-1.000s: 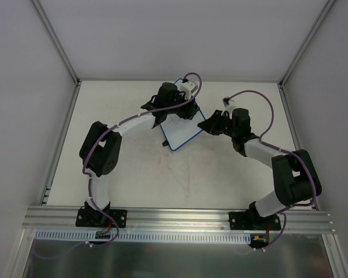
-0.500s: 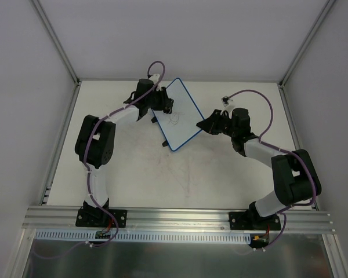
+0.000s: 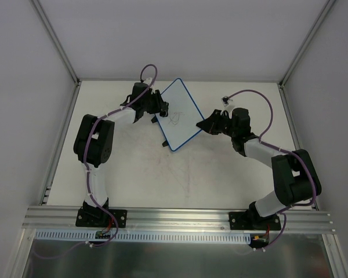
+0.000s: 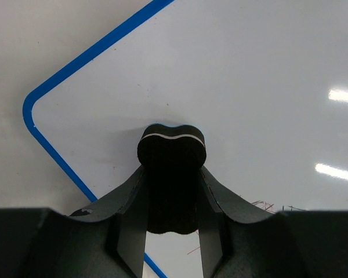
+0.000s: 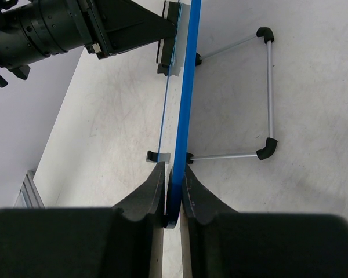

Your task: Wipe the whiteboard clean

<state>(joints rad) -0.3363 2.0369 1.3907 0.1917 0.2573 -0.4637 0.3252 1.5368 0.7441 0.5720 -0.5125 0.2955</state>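
The whiteboard (image 3: 182,104) stands propped on edge toward 12 o'clock of the tabletop (image 3: 220,174), with a dark scribble (image 3: 175,119) on its face. At its 9 o'clock side the left claw (image 3: 160,109) pinches a small black eraser (image 4: 172,152), whose tip looks to touch the white surface near a rounded blue corner. At the board's 4 o'clock corner the right claw (image 5: 173,194) is clamped on the blue rim. Behind the board a wire stand (image 5: 269,87) rests on the tabletop. From the left wrist only faint marks show at 5 o'clock, cut off by the claw's body.
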